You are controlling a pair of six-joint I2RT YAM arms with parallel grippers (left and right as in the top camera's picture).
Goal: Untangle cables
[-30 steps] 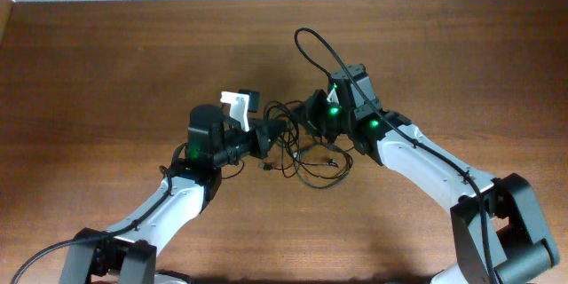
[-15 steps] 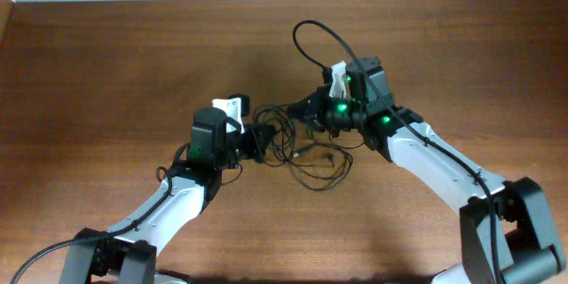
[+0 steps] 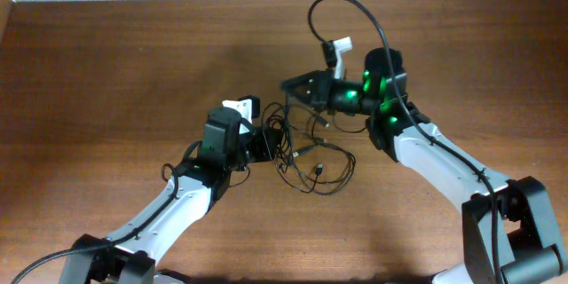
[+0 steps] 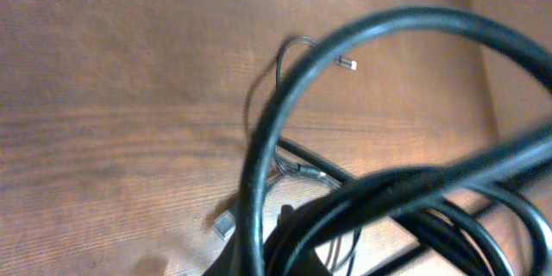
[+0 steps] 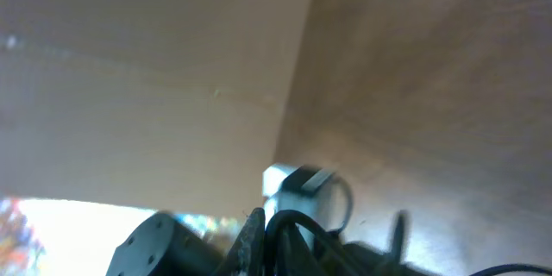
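Overhead, both arms meet over the middle of the tabletop (image 3: 106, 62) with the cables (image 3: 312, 164) strung between them. The left hand (image 3: 267, 142) is pinched tight on the left side of the bunch. Its wrist view is filled with black loops close to the lens, and a small plug end (image 4: 347, 64) lies on the wood beyond. The right hand (image 3: 295, 85) is closed too, on the far side of the bunch, with a strand running from its tips down into the tangle. In its own wrist view there is dark cord at the closed fingertips (image 5: 256, 224), too blurred to say which strand

I judge this to be the pulling-apart step: one hand anchors the knot while the other draws a cord out of it. The next move seems to call for a slow, steady draw away from the left hand, easing off if the knot tightens rather than loosens

A second ago the two hands sat almost together at the bunch. Since then the right hand has drawn off toward the far edge, and the loops on the wood look a little more spread out
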